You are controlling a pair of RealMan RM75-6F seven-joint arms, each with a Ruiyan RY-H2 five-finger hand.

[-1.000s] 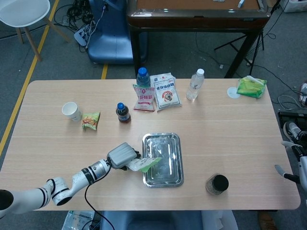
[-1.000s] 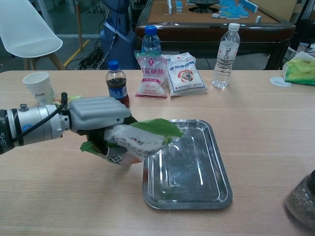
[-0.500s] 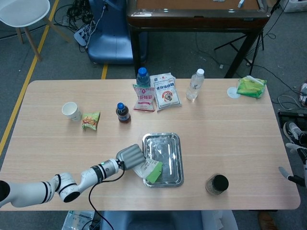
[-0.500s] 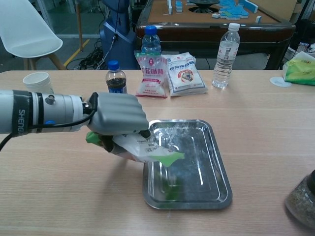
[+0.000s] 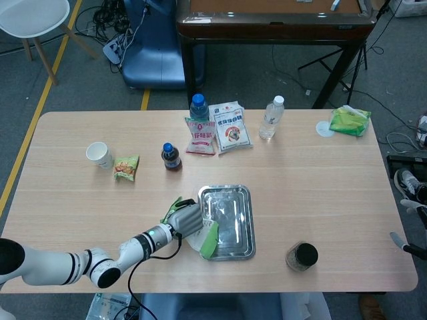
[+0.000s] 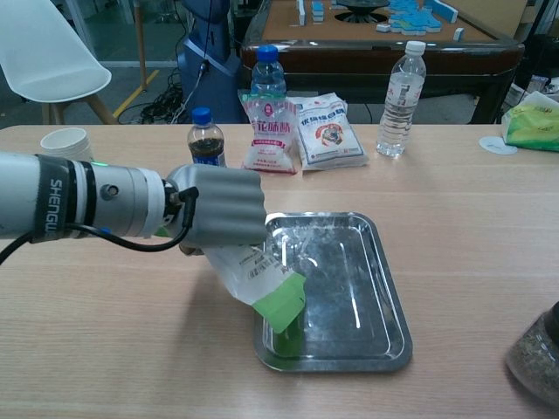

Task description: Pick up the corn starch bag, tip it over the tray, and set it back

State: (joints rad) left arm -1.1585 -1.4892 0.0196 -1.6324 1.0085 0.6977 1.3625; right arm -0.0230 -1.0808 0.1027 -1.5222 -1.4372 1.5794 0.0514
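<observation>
left hand grips corn starch bag | green end tilted down over tray

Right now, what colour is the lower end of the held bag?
Green; the bag shows it best in the chest view.

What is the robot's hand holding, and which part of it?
The left hand grips the corn starch bag around its middle; the green end hangs tipped down over the tray.

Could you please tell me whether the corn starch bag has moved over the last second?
Yes. The left hand has tipped the corn starch bag from roughly level to pointing steeply down, its green end now over the tray's near-left corner.
</observation>
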